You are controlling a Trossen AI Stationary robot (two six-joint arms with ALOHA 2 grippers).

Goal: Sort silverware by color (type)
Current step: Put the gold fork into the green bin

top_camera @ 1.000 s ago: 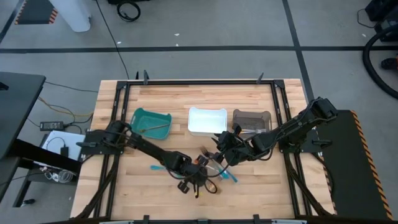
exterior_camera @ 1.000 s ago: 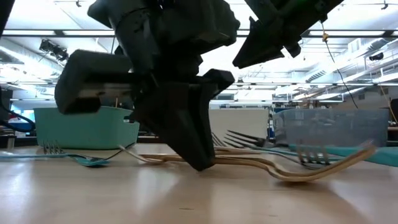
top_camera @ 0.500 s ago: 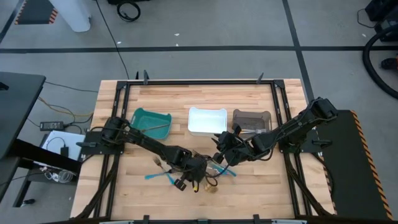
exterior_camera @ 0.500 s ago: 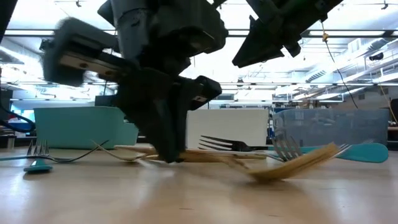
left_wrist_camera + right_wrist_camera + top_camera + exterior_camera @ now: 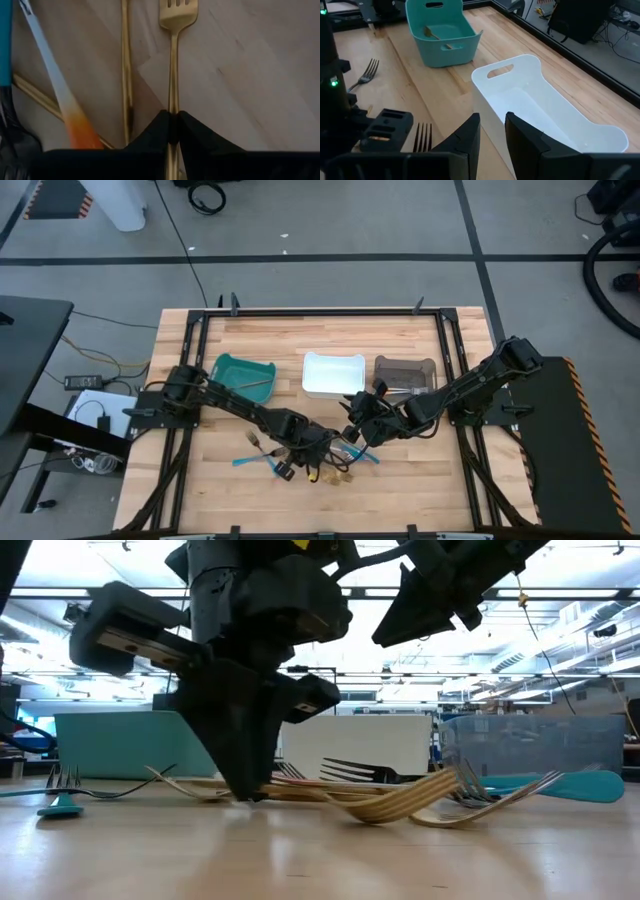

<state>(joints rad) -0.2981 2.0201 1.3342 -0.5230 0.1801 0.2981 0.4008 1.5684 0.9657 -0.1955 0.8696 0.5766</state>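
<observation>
The silverware lies in a loose pile at the middle of the table's near half: gold forks, an orange-handled piece, a black fork and a blue-handled one. My left gripper stands in the pile, tips at the table, shut on a gold fork. My right gripper hangs open above the pile's right side, with nothing between its fingers. Another gold piece lies in the teal bin. My left gripper pinches the gold fork's thin handle between its two fingertips, some way back from the tines. The fingers come steeply from above, one on each side of the handle. The fork lies flat on the wood, its tines pointing away from the gripper.
Three bins stand in a row across the table's middle: teal at the left, white in the centre, grey at the right. A loose fork lies on the wood near the teal bin. Black frame rails edge the table.
My left gripper has gone toward the table's left edge and tipped more upright, staying shut. It has dragged the gold fork along the wood, and neighbouring forks in the pile have slid and swung round. My right gripper has kept still.
</observation>
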